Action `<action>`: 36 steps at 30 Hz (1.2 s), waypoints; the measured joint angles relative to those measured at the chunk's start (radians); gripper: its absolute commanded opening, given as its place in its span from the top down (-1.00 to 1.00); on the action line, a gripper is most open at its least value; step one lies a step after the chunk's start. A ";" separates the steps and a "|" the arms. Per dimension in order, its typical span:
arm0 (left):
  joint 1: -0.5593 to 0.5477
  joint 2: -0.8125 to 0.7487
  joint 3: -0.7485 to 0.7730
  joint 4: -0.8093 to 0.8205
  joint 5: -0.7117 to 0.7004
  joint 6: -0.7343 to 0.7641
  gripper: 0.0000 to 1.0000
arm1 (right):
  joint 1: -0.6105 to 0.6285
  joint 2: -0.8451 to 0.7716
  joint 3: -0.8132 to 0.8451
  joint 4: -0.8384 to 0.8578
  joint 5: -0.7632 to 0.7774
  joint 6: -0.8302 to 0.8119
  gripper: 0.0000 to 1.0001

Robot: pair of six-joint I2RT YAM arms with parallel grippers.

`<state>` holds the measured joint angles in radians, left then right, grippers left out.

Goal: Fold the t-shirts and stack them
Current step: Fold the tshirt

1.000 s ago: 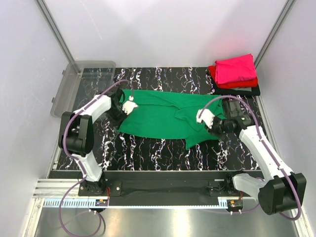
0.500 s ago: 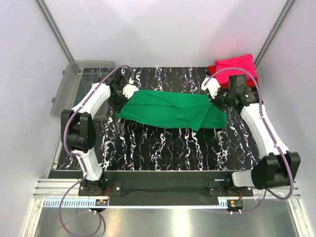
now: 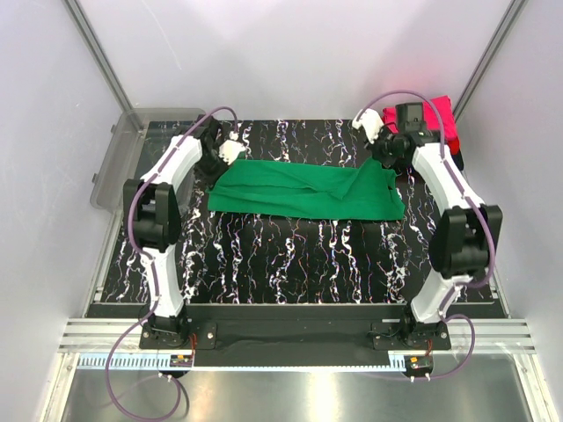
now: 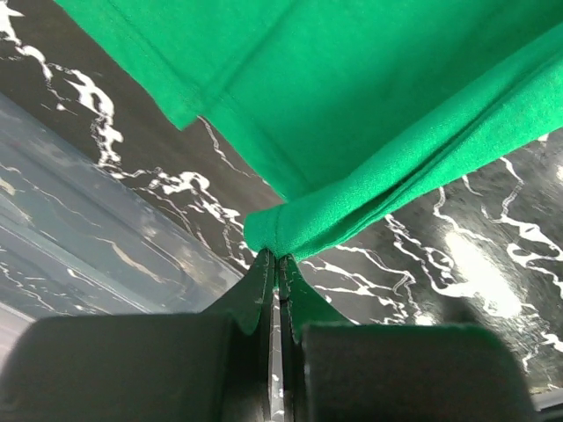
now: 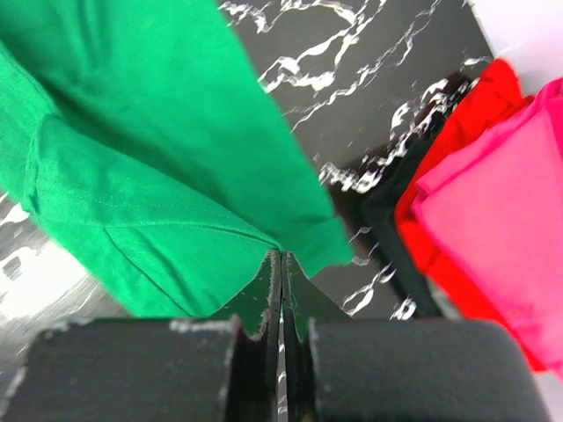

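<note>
Pinches a bunched corner of the green shirt [image 4: 369, 114] with the left end effector [image 4: 277, 261], jaws pressed together on the cloth, a small fold poking out just above the tips. Pinches the same shirt's other end with the right end effector [image 5: 281, 257], likewise closed tight, here on a hemmed edge. From above, finds both end effectors at the far side of the bench [image 3: 290, 264], the left one at the shirt's far left corner, the right one at its far right corner. Has the shirt stretched as a long band across the bench's middle, left to right, folded lengthwise with a doubled layer showing on its right half and the near edge lying flat on the marbled top. Shows a stack in the far right corner: pink shirt [image 3: 442, 116] on top, red shirt [image 5: 466, 110] beneath it, black shirt [image 5: 387, 211] at the bottom, partly hidden from above by the right arm. Puts that stack just beside the right end effector, parted from the green cloth by a strip of bare bench in the right wrist view. Places the bin [image 3: 123, 163] on the bench's far left corner, near the left end effector, its clear wall visible in the left wrist view beside the pinched corner.
</note>
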<state>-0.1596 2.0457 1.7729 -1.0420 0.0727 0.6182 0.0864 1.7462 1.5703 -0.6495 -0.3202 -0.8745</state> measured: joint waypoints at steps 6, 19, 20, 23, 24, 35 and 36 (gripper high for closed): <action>0.003 0.089 0.113 -0.015 -0.020 -0.006 1.00 | -0.002 0.139 0.134 0.017 0.006 0.010 1.00; 0.003 0.242 0.286 -0.038 -0.040 -0.026 1.00 | -0.008 0.307 0.291 0.019 0.016 0.016 1.00; 0.003 0.247 0.292 -0.039 -0.042 -0.026 1.00 | -0.009 0.315 0.297 0.020 0.016 0.019 1.00; 0.004 0.260 0.306 -0.040 -0.044 -0.034 1.00 | -0.010 0.343 0.320 0.020 0.016 0.026 1.00; 0.005 0.264 0.312 -0.040 -0.044 -0.038 1.00 | -0.011 0.351 0.327 0.023 0.017 0.028 0.99; 0.022 0.151 0.257 0.005 -0.060 -0.192 0.26 | -0.011 0.409 0.436 0.069 0.069 0.159 0.01; 0.023 0.111 0.229 0.023 -0.057 -0.193 0.25 | -0.011 0.399 0.430 0.074 0.065 0.170 0.02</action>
<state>-0.1371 2.1563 2.0018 -1.0195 0.0158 0.4252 0.0757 2.1448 1.9999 -0.5751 -0.2550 -0.7048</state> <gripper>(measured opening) 0.360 0.492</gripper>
